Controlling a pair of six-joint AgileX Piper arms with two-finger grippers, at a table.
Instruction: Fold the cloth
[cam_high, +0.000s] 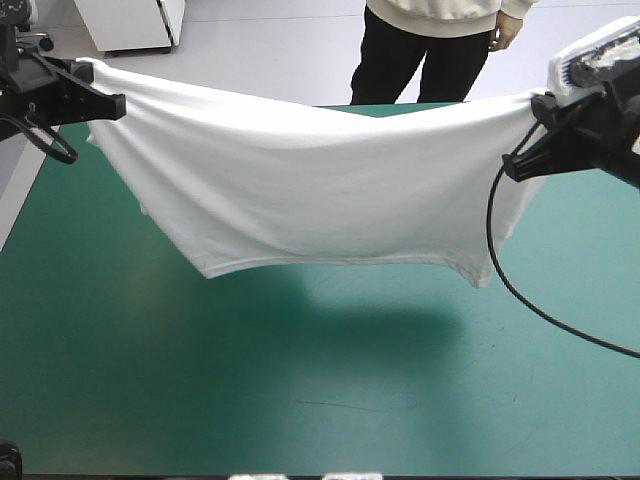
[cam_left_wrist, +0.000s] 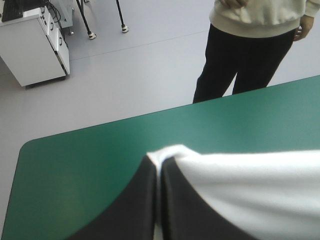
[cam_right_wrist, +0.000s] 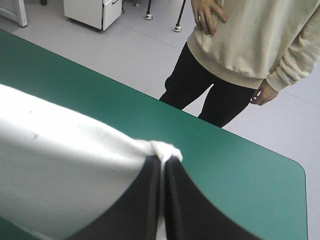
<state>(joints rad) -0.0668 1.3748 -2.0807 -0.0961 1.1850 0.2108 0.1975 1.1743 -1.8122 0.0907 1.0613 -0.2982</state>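
Over the far half of the table (cam_high: 300, 390), one white T-shirt (cam_high: 310, 190) hangs in the air, stretched wide between two grippers. Its upper edge runs from one grip to the other and dips a little in the middle. The lower edge droops in a shallow curve, with a short corner hanging lowest on the right side. One dark shadow (cam_high: 330, 305) lies on the teal-green cover beneath it.

Grippers counted: two, one at each upper corner of the shirt.

Left gripper (cam_high: 118, 105): comes in from the table's left side, held high and roughly level, pointing inward. Close view shows its two black fingers (cam_left_wrist: 135, 205) pressed together with a small fold of white cloth pinched at the tips (cam_left_wrist: 159, 161); the rest of the shirt (cam_left_wrist: 250, 190) spreads away to one side.

Right gripper (cam_high: 512, 165): reaches in from the right, tilted slightly downward toward the shirt. Close view shows both fingers (cam_right_wrist: 190, 205) clamped tight on a bunched knot of cloth (cam_right_wrist: 162, 159), the shirt (cam_right_wrist: 65, 165) fanning off beside it above the table (cam_right_wrist: 240, 170).
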